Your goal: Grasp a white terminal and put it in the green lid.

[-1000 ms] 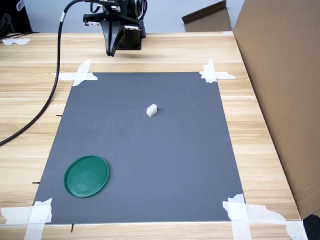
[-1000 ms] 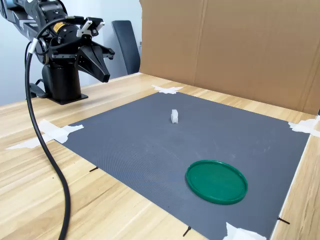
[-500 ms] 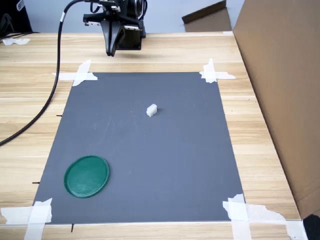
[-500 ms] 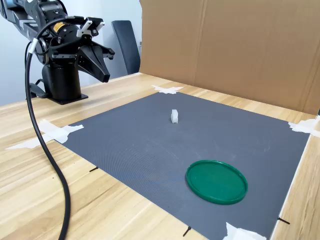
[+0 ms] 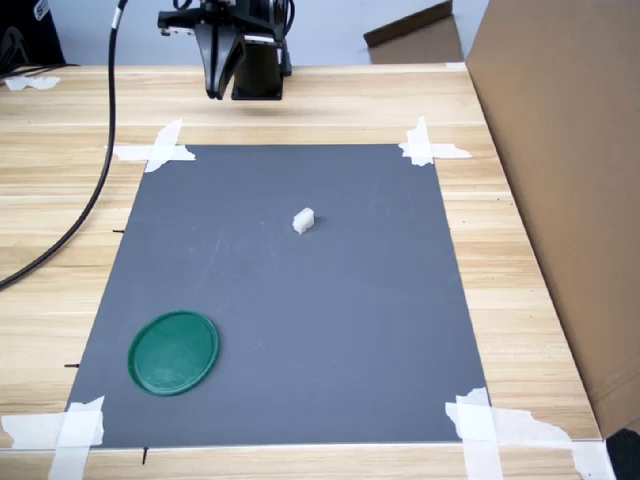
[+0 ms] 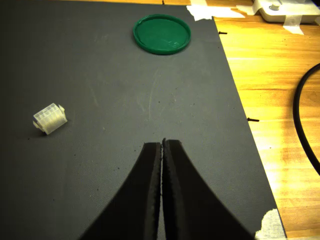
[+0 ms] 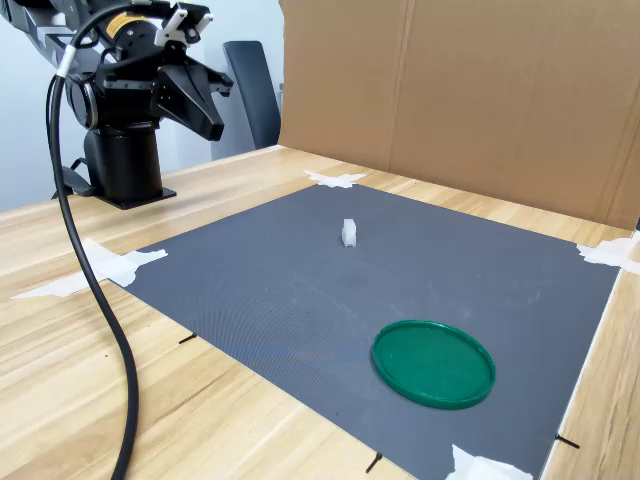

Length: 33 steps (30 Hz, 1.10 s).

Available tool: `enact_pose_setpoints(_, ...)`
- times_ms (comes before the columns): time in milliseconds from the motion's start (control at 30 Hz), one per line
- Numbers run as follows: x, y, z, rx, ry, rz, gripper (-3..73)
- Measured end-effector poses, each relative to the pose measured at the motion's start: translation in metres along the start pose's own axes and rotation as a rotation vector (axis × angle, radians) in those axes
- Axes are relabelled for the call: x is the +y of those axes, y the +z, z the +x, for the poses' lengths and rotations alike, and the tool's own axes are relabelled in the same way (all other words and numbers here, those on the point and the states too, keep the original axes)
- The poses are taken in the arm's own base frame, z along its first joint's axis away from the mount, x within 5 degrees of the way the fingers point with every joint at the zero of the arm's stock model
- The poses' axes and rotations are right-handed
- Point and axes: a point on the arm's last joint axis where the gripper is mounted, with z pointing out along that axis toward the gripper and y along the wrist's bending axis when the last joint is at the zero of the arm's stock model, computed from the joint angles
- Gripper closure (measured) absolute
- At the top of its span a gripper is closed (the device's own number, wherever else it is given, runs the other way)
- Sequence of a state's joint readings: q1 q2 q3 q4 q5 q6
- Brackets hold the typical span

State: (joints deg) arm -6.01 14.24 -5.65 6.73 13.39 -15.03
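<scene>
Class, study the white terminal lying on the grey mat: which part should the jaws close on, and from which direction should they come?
Probably from straight above, closing on the two long side faces of the white terminal. It is a small block lying alone on the grey mat, clear all round, so its narrower width likely fits between the jaws.

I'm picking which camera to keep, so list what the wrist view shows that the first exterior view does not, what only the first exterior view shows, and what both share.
Only the wrist view shows the hand close up, with its two black fingers pressed together and nothing between them, plus the cell pattern on the white terminal.

Only the first exterior view shows the cardboard wall on its right, all four taped corners of the grey mat, and the arm's base beyond the mat's far edge.

Both show the terminal lying apart from the empty green lid on the mat, and the black cable.
</scene>
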Motion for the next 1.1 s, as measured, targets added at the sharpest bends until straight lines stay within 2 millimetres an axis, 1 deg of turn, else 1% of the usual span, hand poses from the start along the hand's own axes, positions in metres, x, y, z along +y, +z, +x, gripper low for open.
enact_pose_setpoints(67, -0.002, 0.003, -0.015, 0.059, -0.031, -0.016, 72.2)
enact_pose_setpoints(167, -0.003, 0.005, -0.028, 0.096, -0.081, -0.031, 72.2)
enact_pose_setpoints(200, -0.004, 0.009, -0.041, 0.201, -0.198, -0.076, 72.2)
enact_pose_setpoints(267, -0.003, 0.016, -0.045, 0.315, -0.313, -0.148, 72.2)
enact_pose_setpoints(300, 0.000, 0.021, -0.049, 0.400, -0.394, -0.239, 72.2)
enact_pose_setpoints(333, 0.001, 0.023, -0.051, 0.424, -0.422, -0.278, 72.2)
enact_pose_setpoints(400, 0.004, 0.027, -0.057, 0.453, -0.472, -0.354, 72.2)
enact_pose_setpoints(467, 0.005, 0.028, -0.062, 0.451, -0.497, -0.385, 72.2)
enact_pose_setpoints(567, 0.006, 0.035, -0.077, 0.425, -0.568, -0.446, 72.2)
enact_pose_setpoints(633, 0.006, 0.037, -0.080, 0.420, -0.600, -0.466, 72.1)
enact_pose_setpoints(733, 0.006, 0.045, -0.086, 0.422, -0.613, -0.488, 69.1)
enact_pose_setpoints(767, 0.006, 0.047, -0.088, 0.423, -0.607, -0.493, 67.1)
enact_pose_setpoints(800, 0.007, 0.051, -0.092, 0.423, -0.594, -0.503, 61.8)
enact_pose_setpoints(833, 0.007, 0.052, -0.092, 0.426, -0.593, -0.507, 59.7)
enact_pose_setpoints(900, 0.007, 0.061, -0.098, 0.460, -0.570, -0.536, 43.9)
enact_pose_setpoints(967, 0.007, 0.064, -0.099, 0.475, -0.559, -0.543, 36.5)
enact_pose_setpoints(1000, 0.007, 0.066, -0.099, 0.482, -0.554, -0.546, 34.3)
enact_pose_setpoints(1067, 0.006, 0.073, -0.101, 0.498, -0.543, -0.551, 23.1)
enact_pose_setpoints(1100, 0.006, 0.079, -0.103, 0.508, -0.539, -0.556, 16.1)
